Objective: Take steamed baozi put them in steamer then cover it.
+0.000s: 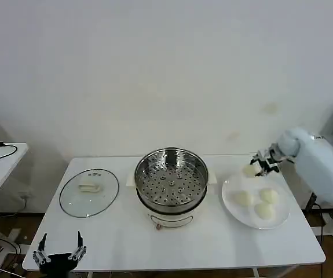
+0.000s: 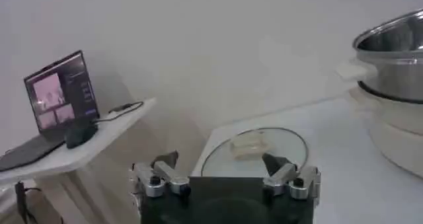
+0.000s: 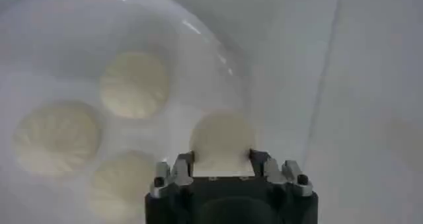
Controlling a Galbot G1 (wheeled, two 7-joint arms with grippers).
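- Right gripper (image 1: 263, 164) raised over the far edge of the white plate (image 1: 233, 202), fingers closed on one steamed baozi (image 3: 222, 141).
- In the right wrist view, that bun pinched between the two fingers (image 3: 258, 159), hanging above the plate rim (image 3: 218, 60).
- Three more baozi (image 1: 260, 202) left on the plate, clustered close together, on the table (image 1: 125, 243) to the right of the steamer.
- Steamer (image 1: 171, 186) at the table's middle, open, perforated tray bare, knob facing the near edge.
- Cover (image 1: 89, 192) lying flat on the table left of the steamer, white handle up, apart from the pot.
- Left gripper (image 1: 59, 250) held up at the near left edge of the table, fingers spread wide, nothing held; in the left wrist view, cover (image 2: 254, 151) just beyond its fingertips.
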